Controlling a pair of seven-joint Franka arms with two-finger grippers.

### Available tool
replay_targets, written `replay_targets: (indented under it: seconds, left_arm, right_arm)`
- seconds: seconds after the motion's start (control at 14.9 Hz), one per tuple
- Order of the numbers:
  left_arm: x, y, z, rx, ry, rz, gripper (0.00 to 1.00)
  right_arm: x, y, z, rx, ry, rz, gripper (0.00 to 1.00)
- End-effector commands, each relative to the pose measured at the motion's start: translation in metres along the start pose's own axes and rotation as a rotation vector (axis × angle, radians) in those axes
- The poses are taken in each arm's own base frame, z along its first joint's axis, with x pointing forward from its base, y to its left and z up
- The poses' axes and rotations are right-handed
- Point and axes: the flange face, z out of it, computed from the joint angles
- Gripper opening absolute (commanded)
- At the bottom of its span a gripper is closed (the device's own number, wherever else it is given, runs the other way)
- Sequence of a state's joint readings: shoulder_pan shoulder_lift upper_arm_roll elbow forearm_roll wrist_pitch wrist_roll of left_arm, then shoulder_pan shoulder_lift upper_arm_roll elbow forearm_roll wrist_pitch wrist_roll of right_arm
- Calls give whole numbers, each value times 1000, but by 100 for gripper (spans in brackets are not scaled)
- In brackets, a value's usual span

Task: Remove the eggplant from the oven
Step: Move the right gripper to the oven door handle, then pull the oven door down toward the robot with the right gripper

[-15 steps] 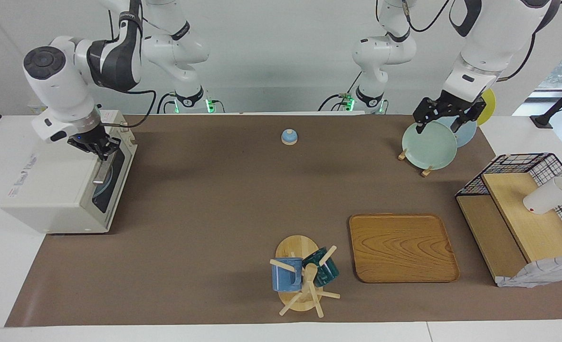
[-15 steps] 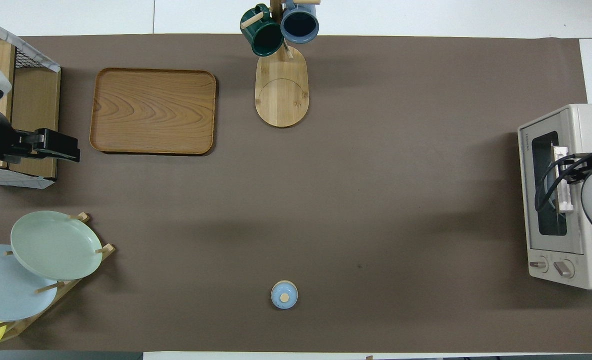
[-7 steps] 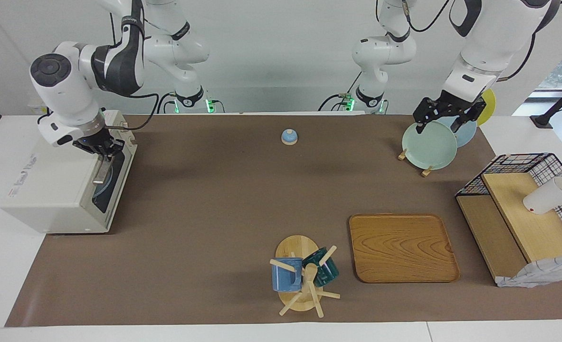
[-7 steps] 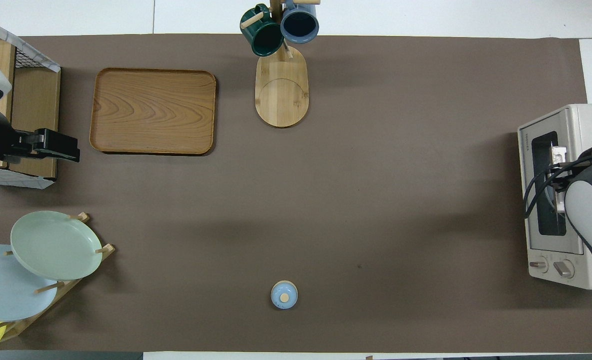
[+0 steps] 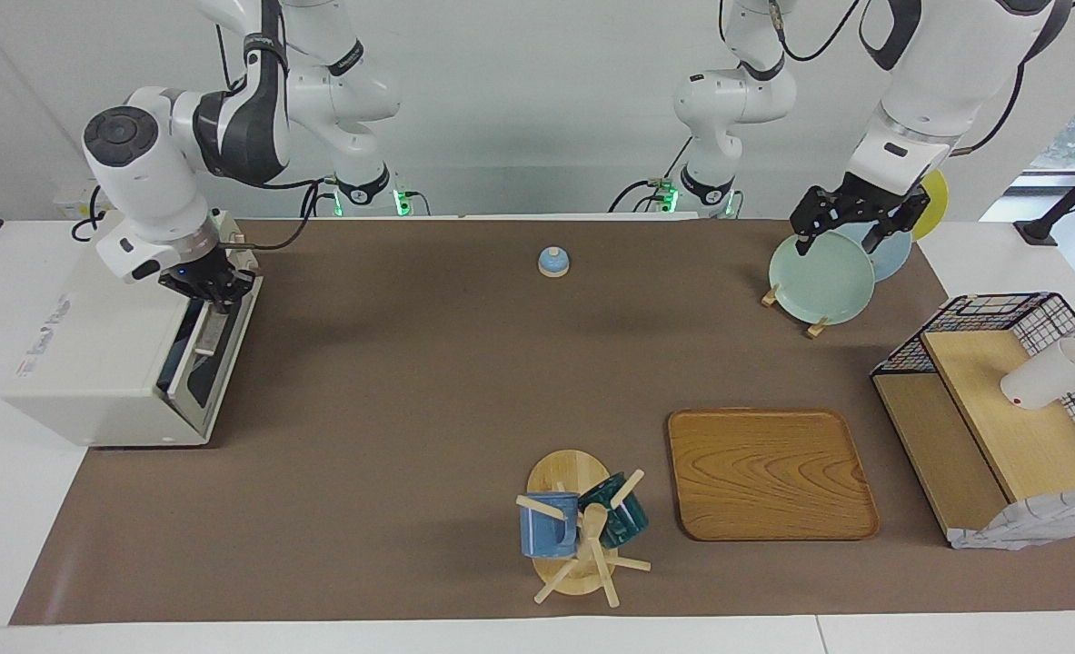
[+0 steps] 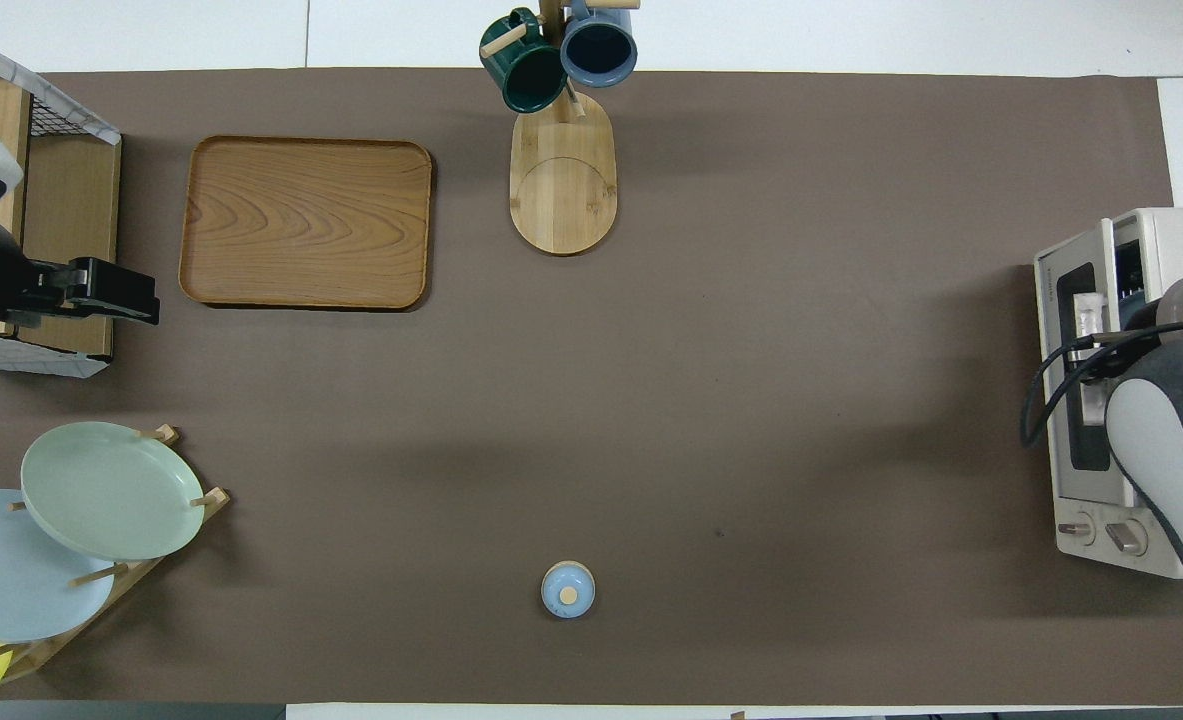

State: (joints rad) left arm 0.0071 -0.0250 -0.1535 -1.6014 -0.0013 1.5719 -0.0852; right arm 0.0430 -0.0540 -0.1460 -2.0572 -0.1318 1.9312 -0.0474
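The right end effector [image 5: 213, 292] grips the oven [image 5: 92, 363] door's handle [image 5: 209, 332] to expose the unseen eggplant; the left end effector [image 5: 848, 225] waits, spread wide.

One camera is sitting high across the surface [image 5: 428, 409], facing the two robots and looking down at a slant, so their bases are showing along the top edge and the wall is rising above them. The other is hanging high over the robots' own end, looking forward and steeply down, so only arm tips are entering from the left and right edges. Both are standing well back, taking in the whole brown mat. They are sharing the oven [image 5: 110, 354] [image 6: 1101, 400], tray [image 5: 771, 472] [image 6: 306, 222], mug stand [image 5: 573, 536] [image 6: 562, 170] and plate rack [image 5: 819, 277] [image 6: 101, 490], turned half a turn between them
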Motion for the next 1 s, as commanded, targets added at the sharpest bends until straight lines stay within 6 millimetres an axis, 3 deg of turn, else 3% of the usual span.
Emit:
replay_targets:
  seconds: [0.0,0.27,0.54,0.94]
  left_arm:
    - [-4,-4,0,-12,-10,3,100]
    - [-4,-4,0,-12,-12,3,100]
    - [-4,-3,0,-12,-9,3,100]
    - [-3,-11,-1,-12,-3,-7,100]
  right_arm:
    - [6,-20,45,19,27,-14,0]
    - [21,-33,66,47,58,-11,0]
    - [24,-37,94,50,94,-10,0]
    - [30,-42,118,81,79,16,0]
